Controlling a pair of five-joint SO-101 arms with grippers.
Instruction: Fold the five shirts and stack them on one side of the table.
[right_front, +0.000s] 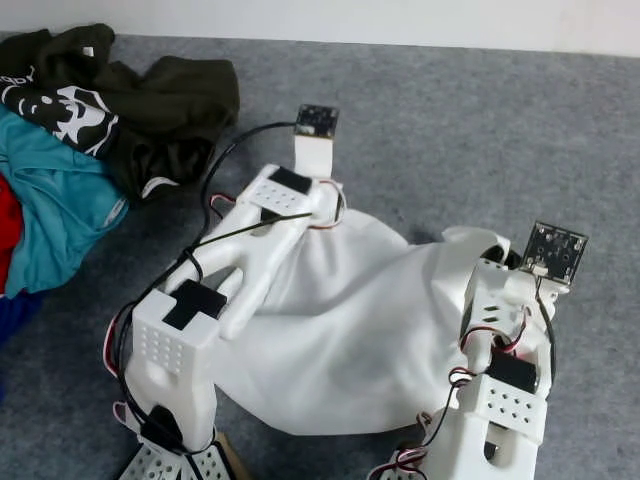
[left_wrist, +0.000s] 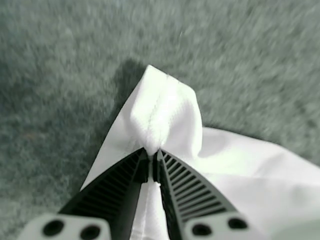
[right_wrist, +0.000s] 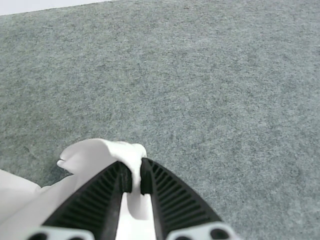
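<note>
A white shirt lies bunched on the grey carpeted table between the two arms. My left gripper is shut on a folded corner of the white shirt; that arm holds the shirt's left far edge in the high view. My right gripper is shut on another edge of the white shirt, at the shirt's right far corner. A pile of other shirts sits at the far left: a dark olive one with a black-and-white print, a teal one and a red one.
Grey carpet stretches open behind and to the right of the arms. Cables run along the left arm from its wrist camera toward its base. A blue piece of cloth shows at the left edge.
</note>
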